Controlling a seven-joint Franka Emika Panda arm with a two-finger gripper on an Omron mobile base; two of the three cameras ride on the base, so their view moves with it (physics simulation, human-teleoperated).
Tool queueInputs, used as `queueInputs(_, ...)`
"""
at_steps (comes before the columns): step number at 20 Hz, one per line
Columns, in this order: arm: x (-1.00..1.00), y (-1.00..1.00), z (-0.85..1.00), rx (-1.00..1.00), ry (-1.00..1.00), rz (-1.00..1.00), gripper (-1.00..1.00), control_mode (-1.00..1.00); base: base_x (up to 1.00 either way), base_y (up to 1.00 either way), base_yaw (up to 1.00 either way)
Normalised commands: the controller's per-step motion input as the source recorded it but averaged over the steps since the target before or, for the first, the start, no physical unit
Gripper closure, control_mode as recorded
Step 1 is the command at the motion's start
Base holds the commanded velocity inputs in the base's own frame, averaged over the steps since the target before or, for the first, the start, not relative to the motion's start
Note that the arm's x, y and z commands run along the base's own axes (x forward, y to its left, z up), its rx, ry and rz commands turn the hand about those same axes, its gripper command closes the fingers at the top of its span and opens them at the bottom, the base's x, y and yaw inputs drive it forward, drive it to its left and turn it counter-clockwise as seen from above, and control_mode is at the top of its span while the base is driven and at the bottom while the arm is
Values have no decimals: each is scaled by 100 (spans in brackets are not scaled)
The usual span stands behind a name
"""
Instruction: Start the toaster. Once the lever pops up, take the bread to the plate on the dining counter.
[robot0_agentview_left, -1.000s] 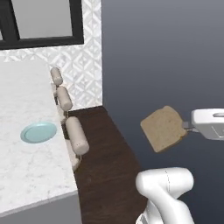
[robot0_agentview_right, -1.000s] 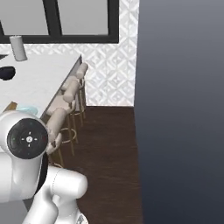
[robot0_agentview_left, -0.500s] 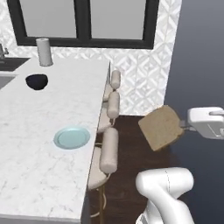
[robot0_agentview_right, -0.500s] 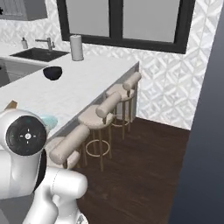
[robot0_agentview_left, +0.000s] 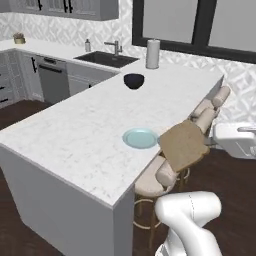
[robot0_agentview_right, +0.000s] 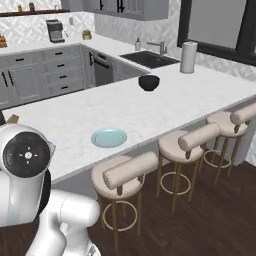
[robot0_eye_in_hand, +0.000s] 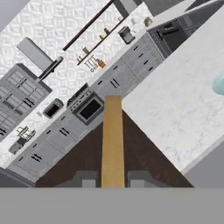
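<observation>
My gripper (robot0_agentview_left: 207, 142) is shut on the bread (robot0_agentview_left: 183, 145), a tan square slice held tilted in the air beside the counter's near right edge. In the hand view the bread (robot0_eye_in_hand: 112, 140) runs edge-on between the two fingertips (robot0_eye_in_hand: 87, 180). The pale blue-green plate (robot0_agentview_left: 140, 138) lies on the white marble dining counter (robot0_agentview_left: 70, 135), just left of the bread and lower. The plate (robot0_agentview_right: 108, 136) also shows in the right base view, and its rim (robot0_eye_in_hand: 219, 83) in the hand view. A small grey box (robot0_eye_in_hand: 53, 108) on the far worktop may be the toaster.
Three beige stools (robot0_agentview_right: 131, 172) line the counter's right side, one (robot0_agentview_left: 161, 176) right under the bread. A black bowl (robot0_agentview_left: 133, 80) and a paper towel roll (robot0_agentview_left: 152, 53) stand farther back on the counter, near the sink (robot0_agentview_left: 106, 58). Grey cabinets (robot0_agentview_right: 45, 70) run along the back wall.
The whole picture has swung as the base moved: the counter and plate now spread in front, with the sink and cabinets in view. The bread stays in the gripper.
</observation>
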Motion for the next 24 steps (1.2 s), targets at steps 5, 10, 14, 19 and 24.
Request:
queueInputs(5,0,0,0,0,0,0,100,100,0,-74,63)
queueInputs(10,0,0,0,0,0,0,100,100,2,-99,43)
queueInputs(14,0,0,0,0,0,0,100,100,40,-100,30)
queueInputs(19,0,0,0,0,0,0,100,100,77,-74,44)
queueInputs(24,0,0,0,0,0,0,100,100,58,-68,52)
